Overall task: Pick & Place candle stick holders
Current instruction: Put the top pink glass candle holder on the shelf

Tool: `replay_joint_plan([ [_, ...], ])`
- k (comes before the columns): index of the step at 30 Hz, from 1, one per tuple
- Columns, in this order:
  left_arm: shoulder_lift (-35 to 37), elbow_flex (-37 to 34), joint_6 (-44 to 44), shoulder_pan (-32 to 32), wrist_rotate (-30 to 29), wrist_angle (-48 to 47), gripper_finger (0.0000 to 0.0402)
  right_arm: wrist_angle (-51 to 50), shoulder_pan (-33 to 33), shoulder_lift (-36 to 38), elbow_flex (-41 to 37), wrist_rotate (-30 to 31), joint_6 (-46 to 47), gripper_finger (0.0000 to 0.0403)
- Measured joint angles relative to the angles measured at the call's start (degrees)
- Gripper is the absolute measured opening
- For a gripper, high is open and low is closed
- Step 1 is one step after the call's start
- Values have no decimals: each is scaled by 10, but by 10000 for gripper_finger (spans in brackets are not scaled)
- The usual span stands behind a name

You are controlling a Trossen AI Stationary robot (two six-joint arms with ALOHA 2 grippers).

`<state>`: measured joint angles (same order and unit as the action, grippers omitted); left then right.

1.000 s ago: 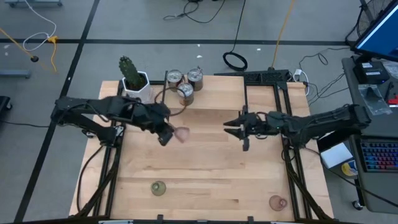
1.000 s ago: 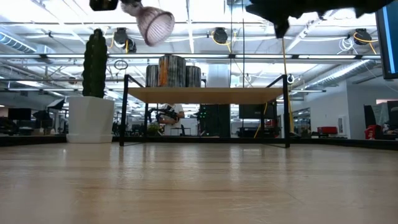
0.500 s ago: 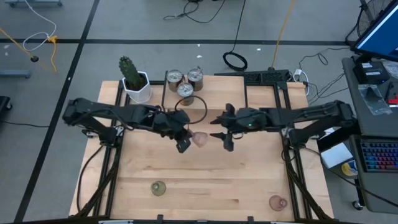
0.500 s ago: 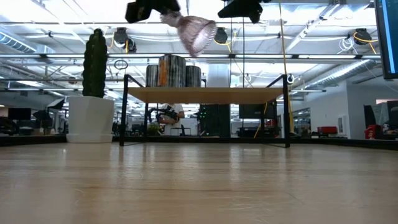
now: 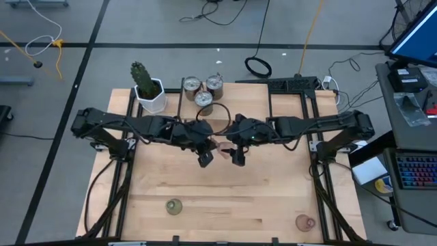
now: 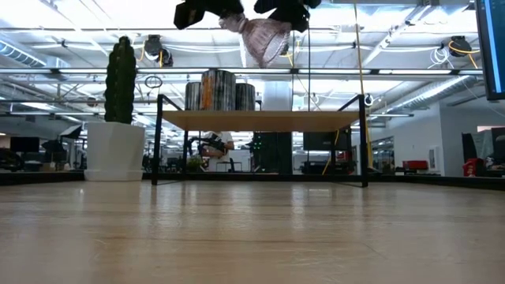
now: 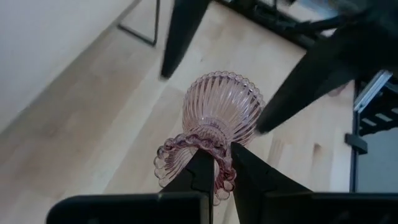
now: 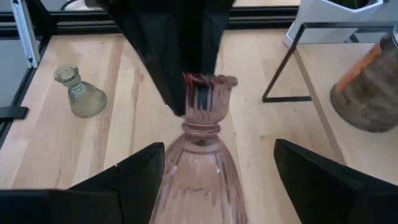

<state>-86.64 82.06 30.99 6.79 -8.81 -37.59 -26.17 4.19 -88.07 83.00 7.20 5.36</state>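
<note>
A pink ribbed glass candle stick holder (image 5: 218, 145) hangs high over the table's middle, with my left gripper (image 5: 208, 153) shut on it. My right gripper (image 5: 235, 152) has come up from the table's right. It is open, and its fingers (image 8: 134, 177) stand on either side of the holder's wide ribbed end (image 8: 199, 177) with a gap showing on both sides. An olive-green holder (image 5: 174, 206) and a second pink one (image 5: 304, 222) stand upright near the table's near edge. Three silvery cans stand at the far edge. My left gripper pinches the holder's frilled rim (image 7: 186, 146), at its narrow end, between its two fingers (image 7: 202, 174). The holder sticks out beyond the fingertips, wide ribbed end (image 6: 264, 41) away from them and tilted down. It is lifted well clear of the table.
A green cactus in a white pot (image 5: 145, 85) stands at the far left corner. The cans sit on a raised wooden shelf with a black frame (image 6: 260, 120). Bare tabletop (image 5: 232, 198) lies between the arms and the near edge.
My left gripper has carried the pink holder toward the table's right, keeping it high above the table. My right gripper has travelled toward the table's left to meet it and now stands around the holder's wide end.
</note>
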Motion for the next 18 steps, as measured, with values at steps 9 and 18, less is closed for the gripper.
replay_joint_plan([
  [9,-5,0,-36,-4,2,35,28,13,-10,0,0,-19,9,298],
  [18,-16,0,-54,-4,12,72,28,13,-16,-23,1,-48,13,297],
])
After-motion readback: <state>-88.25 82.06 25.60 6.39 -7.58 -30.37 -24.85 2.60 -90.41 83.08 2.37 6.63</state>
